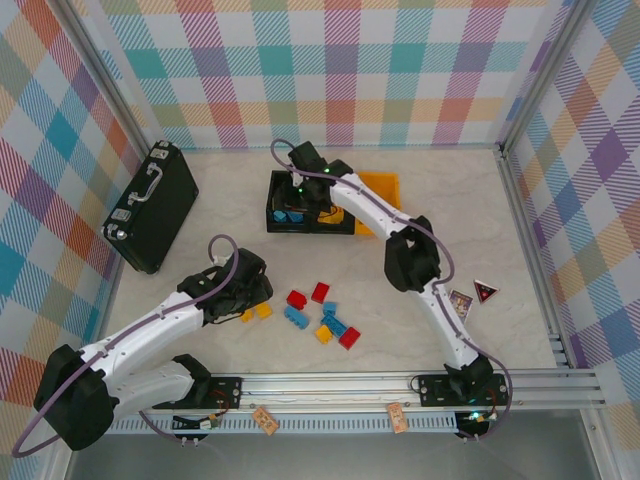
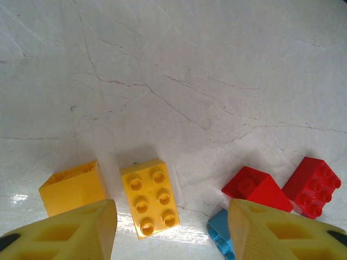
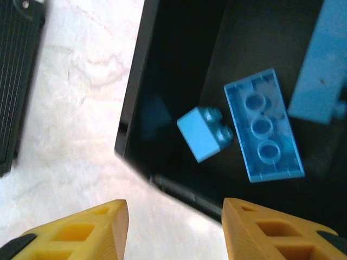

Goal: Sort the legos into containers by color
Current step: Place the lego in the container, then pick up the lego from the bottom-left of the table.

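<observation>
Yellow fingers (image 2: 70, 233) of the left gripper (image 2: 172, 212) stand apart, empty, over a yellow brick (image 2: 150, 197). Likewise the right gripper (image 3: 174, 208) hangs parted, empty, above a black bin (image 3: 162, 65) holding blue bricks (image 3: 263, 127). From above, loose bricks (image 1: 335, 325) lie between the arms, bins (image 1: 275, 222) behind.

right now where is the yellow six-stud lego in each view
top external: yellow six-stud lego slightly left of and below centre
left wrist: the lego sits low centre, just ahead of the open left hand
shared landmark: the red lego just right of it
</observation>
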Controlling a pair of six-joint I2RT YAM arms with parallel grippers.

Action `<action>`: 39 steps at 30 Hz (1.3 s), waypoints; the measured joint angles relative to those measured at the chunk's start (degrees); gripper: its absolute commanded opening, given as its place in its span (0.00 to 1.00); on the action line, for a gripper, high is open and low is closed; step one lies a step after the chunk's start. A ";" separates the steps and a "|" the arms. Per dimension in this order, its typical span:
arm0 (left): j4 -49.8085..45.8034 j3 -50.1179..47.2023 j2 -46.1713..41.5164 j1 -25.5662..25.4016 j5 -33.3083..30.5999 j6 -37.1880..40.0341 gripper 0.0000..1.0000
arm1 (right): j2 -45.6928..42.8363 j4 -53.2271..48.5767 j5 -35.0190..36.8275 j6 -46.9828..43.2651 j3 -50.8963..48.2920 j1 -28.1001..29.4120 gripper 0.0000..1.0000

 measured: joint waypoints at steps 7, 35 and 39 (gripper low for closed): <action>-1.46 0.33 0.50 0.00 -0.04 -0.85 0.57 | -19.56 5.27 0.00 -2.78 -19.32 0.00 0.51; -6.67 -2.34 8.94 0.42 -5.81 -9.27 0.63 | -47.12 14.97 -4.83 -3.28 -65.20 0.00 0.54; -3.85 -4.39 9.94 0.42 -6.10 -9.03 0.55 | -47.12 15.37 -5.25 -2.89 -65.18 0.00 0.54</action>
